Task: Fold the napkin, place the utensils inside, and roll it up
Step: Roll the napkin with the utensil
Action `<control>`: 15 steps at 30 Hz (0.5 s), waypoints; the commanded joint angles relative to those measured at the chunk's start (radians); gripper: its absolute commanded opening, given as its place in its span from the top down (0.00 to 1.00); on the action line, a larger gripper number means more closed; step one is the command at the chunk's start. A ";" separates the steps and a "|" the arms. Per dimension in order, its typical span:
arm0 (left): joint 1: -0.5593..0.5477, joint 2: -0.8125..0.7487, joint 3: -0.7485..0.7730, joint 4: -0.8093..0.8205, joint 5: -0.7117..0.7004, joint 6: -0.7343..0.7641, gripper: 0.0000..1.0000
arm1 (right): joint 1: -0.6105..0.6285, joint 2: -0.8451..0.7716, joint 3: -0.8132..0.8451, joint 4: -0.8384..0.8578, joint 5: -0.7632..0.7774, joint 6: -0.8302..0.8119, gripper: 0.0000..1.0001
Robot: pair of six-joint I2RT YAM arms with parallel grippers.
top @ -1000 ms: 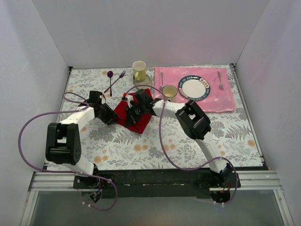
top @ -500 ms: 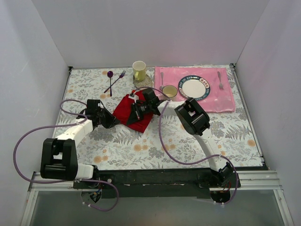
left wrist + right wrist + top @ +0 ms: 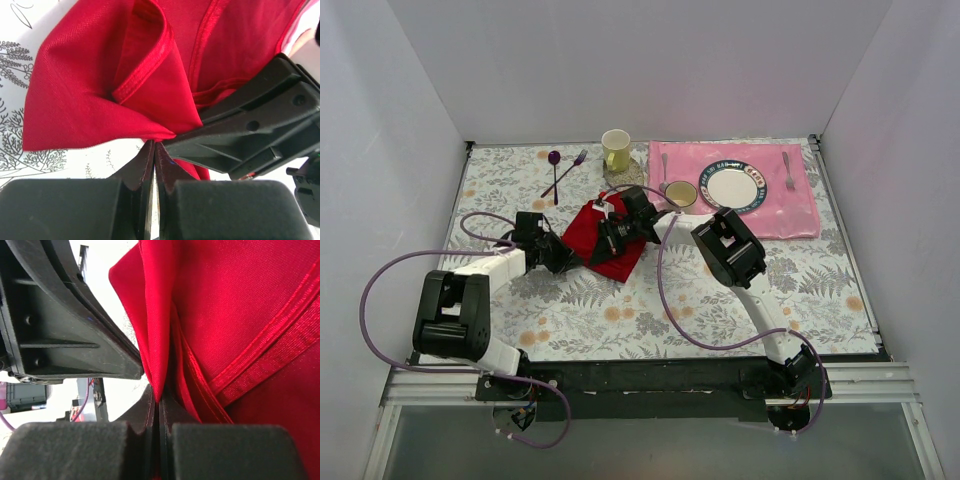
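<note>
Napkin (image 3: 585, 232): bright red cloth, bunched and partly folded on the floral worktop (image 3: 650, 310), left of centre, between the two arms and just short of the pink placemat (image 3: 790, 210).

Change over the last second: left end effector (image 3: 154, 150) was part open beside the cloth's near-left corner and has now clenched on it. The left wrist view shows a folded point of red fabric running straight into the closed tips. In the top view the left arm has shifted slightly along that corner.

Right end effector (image 3: 159, 399): has stayed clamped throughout, pinching a doubled hem of the napkin. The fabric drops in a narrow pleat between its fingertips. It has hardly moved over the worktop, leaving the cloth where it was.

Both end effectors work very close together; each wrist view shows the other's black finger housing right beside its own.

Reading: the napkin is now held at two points, so the fold can be drawn or flattened. The fold looks unfinished, with loose layers and no clean edge.

No utensil shows on or in the cloth. The purple spoon and fork (image 3: 560, 172) lie close together at the back left. Loading and rolling not yet started.

Risk: the close-set fingers may clash, or a pinched layer may slip.
</note>
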 commanded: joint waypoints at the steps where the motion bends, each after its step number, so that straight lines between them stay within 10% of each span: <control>1: -0.010 0.011 0.035 0.028 -0.022 -0.004 1.00 | 0.001 0.059 -0.009 -0.145 0.075 -0.080 0.99; 15: -0.030 0.083 0.058 0.059 -0.062 -0.008 1.00 | 0.006 0.067 0.022 -0.231 0.107 -0.133 0.99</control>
